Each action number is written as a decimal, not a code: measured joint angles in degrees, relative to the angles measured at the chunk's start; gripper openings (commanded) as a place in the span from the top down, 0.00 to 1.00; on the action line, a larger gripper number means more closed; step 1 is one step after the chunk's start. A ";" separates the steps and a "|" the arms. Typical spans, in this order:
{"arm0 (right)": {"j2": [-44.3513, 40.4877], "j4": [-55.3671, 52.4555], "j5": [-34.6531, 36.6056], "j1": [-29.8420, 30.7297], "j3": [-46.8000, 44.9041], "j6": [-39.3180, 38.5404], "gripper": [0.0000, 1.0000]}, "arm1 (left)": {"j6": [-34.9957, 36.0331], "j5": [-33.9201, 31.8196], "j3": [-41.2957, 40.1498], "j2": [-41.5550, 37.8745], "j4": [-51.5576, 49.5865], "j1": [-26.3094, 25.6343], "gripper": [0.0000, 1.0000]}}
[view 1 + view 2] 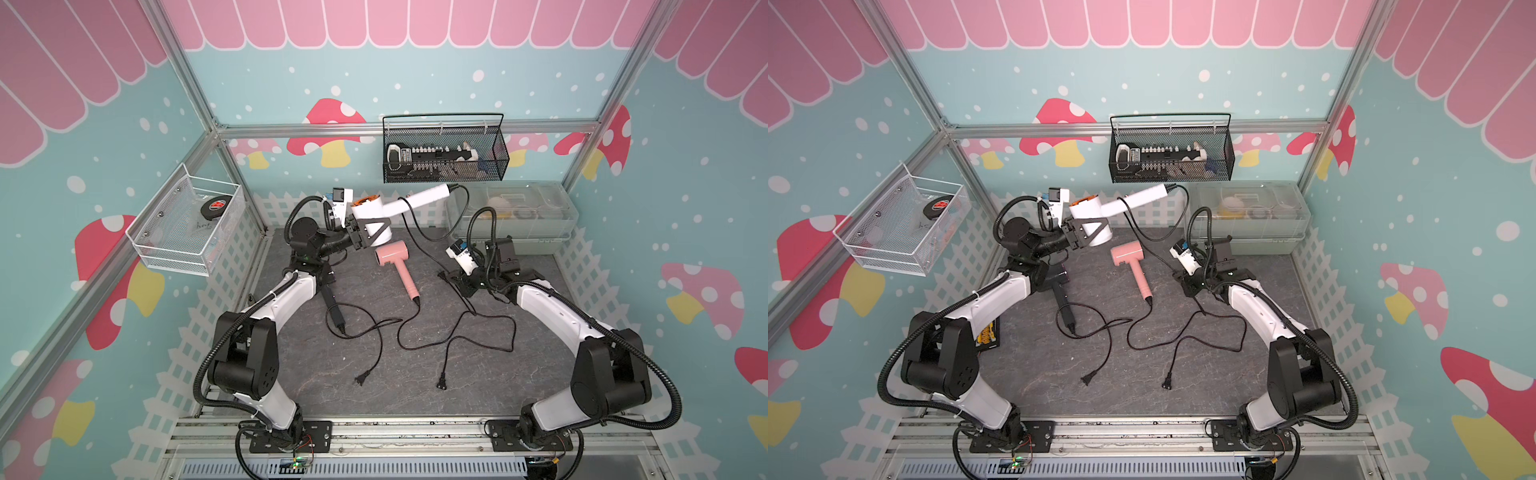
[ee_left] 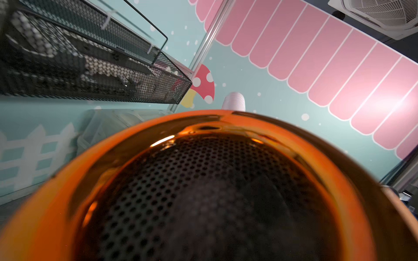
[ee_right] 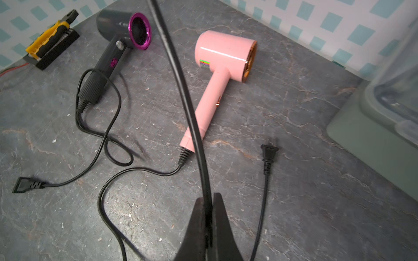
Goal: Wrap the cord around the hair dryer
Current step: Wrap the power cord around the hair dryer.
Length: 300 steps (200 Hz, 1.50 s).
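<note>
right gripper (image 3: 207, 203): two black wedge-shaped fingers pressed together with no gap showing, pinching a smooth round black cord (image 3: 181, 79) that rises from the tips in a slight bow. left gripper (image 1: 371, 233): jaws about half apart, clamped across the smooth cylindrical barrel of the white hair dryer (image 1: 422, 198), with a black triangular finger brace flat against the plastic. the dryer is up off the table near the back wall, just below the black wire-mesh basket (image 1: 496, 162), its handle slanting toward the clear plastic bin (image 1: 552, 224). the cord leaves the handle end, loops down, and a strand crosses the handle near the barrel; cannot tell whether it goes right round. from there it drops to the right gripper, low over the mat. in the left wrist view the dryer's rear fills the frame: glossy translucent orange rim (image 2: 67, 180) around a black perforated grille (image 2: 203, 192). outward on the table (image 3: 305, 192), a dark slate-look surface with pale veins: a pink hair dryer (image 3: 224, 53) on its side with a ribbed black sleeve at the handle end; a dark grey hair dryer (image 3: 110, 20) with a shiny magenta ring; limp black cords curling between them; a flat two-pin plug (image 3: 269, 151) lying loose.
</note>
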 measured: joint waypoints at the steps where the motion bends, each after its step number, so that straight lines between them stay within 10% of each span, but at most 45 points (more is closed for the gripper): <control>1: -0.11 0.07 0.26 0.28 -0.11 0.00 1.00 | 0.13 -0.02 0.07 0.00 -0.09 0.07 1.00; 157: 0.00 -1.27 25.53 19.89 -5.07 -8.57 1.00 | 12.11 -3.63 9.88 5.29 -19.12 3.54 1.00; 300: 3.15 -9.07 31.91 24.96 -6.97 -9.16 1.00 | 13.73 -6.56 12.35 6.45 -19.06 4.04 1.00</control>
